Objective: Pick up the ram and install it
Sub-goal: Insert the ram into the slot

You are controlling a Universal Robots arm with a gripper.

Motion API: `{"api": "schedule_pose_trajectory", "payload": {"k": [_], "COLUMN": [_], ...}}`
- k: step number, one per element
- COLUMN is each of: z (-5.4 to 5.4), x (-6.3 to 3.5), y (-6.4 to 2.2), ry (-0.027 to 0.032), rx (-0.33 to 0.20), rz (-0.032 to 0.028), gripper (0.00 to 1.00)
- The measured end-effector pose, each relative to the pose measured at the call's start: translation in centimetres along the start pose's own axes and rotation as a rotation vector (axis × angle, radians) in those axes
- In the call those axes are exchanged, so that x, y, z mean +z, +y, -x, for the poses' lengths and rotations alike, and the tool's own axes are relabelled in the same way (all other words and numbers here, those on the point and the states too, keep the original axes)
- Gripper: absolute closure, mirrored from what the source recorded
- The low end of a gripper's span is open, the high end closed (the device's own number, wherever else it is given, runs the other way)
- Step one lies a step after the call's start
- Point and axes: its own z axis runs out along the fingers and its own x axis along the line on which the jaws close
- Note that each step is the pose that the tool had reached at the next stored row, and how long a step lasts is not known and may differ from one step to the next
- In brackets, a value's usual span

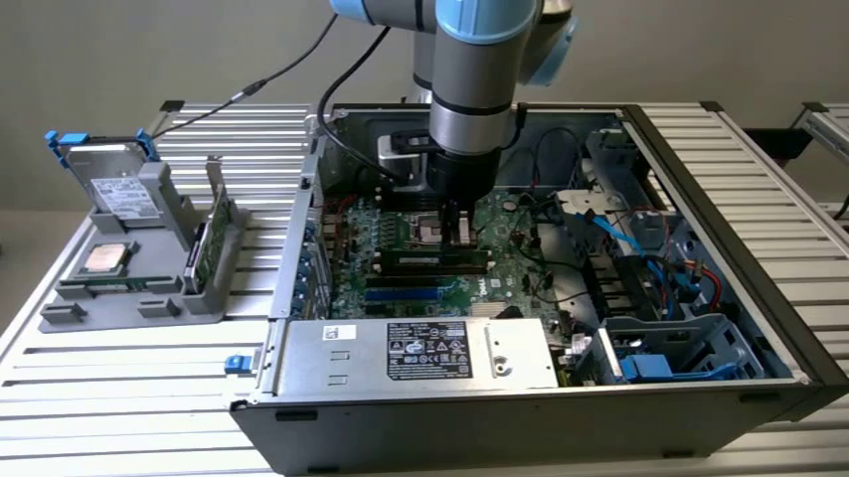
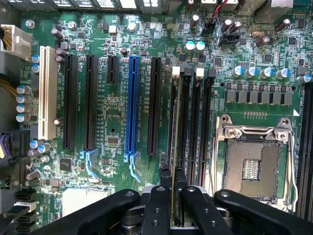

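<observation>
The ram (image 2: 175,127) is seen edge-on as a thin strip standing in the first memory slot beside the white latch (image 2: 176,71), left of the open processor socket (image 2: 254,164). My gripper (image 2: 173,182) is shut on it, its black fingers (image 2: 165,188) pinching the near end of the stick. In the exterior view the gripper (image 1: 460,237) reaches down into the open computer case (image 1: 782,328), onto the long dark ram (image 1: 427,260) lying along the motherboard slots.
A silver power supply (image 1: 424,353) fills the case's front. Cables and a blue-clipped drive cage (image 1: 663,348) crowd the exterior view's right. Outside the case, a grey stand (image 1: 133,288) holds the drive box (image 1: 119,184) and the square processor chip (image 1: 106,256).
</observation>
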Motion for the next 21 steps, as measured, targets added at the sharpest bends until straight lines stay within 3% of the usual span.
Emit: {"api": "schedule_pose_trajectory", "payload": {"k": [8,21], "z": [0.00,0.17], "x": [0.09,0.30], "y": [0.00,-0.01], "ry": [0.0047,0.0067], "rx": [0.000,0.000], "rz": [0.0002,0.0005], "gripper": [0.86,0.86]}}
